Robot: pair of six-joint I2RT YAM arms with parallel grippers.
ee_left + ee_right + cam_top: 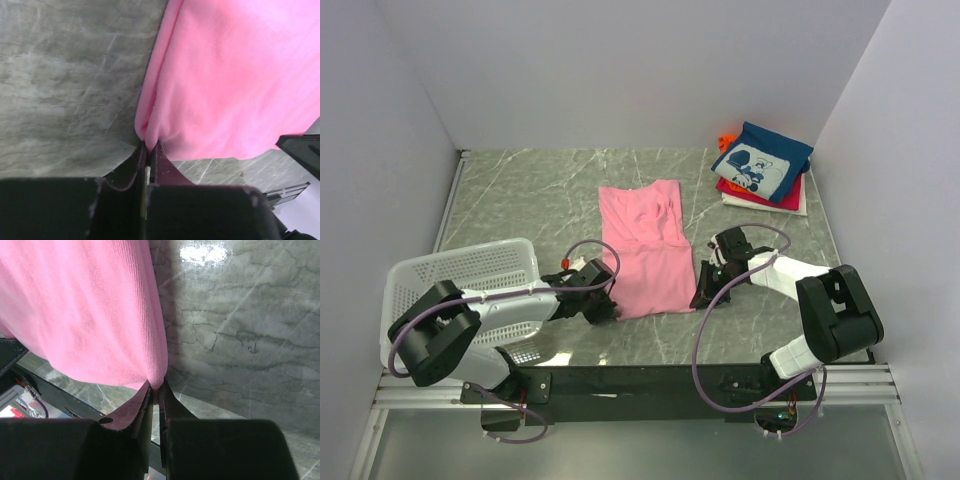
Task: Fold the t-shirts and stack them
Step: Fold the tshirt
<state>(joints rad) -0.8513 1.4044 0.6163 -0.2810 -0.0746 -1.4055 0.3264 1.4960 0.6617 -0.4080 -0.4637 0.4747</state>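
Note:
A plain pink t-shirt [648,245] lies folded lengthwise on the grey marble table, its hem toward the arms. My left gripper [603,308] is shut on the shirt's near left corner; the left wrist view shows the pink cloth [235,80] pinched between the tips of that gripper [149,145]. My right gripper [704,297] is shut on the near right corner, with the pink cloth [85,310] bunched in its tips [158,391]. At the back right sits a stack of folded t-shirts [762,165], navy blue with white print on top, over red, white and orange ones.
A white plastic mesh basket [470,295] stands at the near left, partly under the left arm. White walls close in the table on three sides. The arms' black mounting rail [640,385] runs along the near edge.

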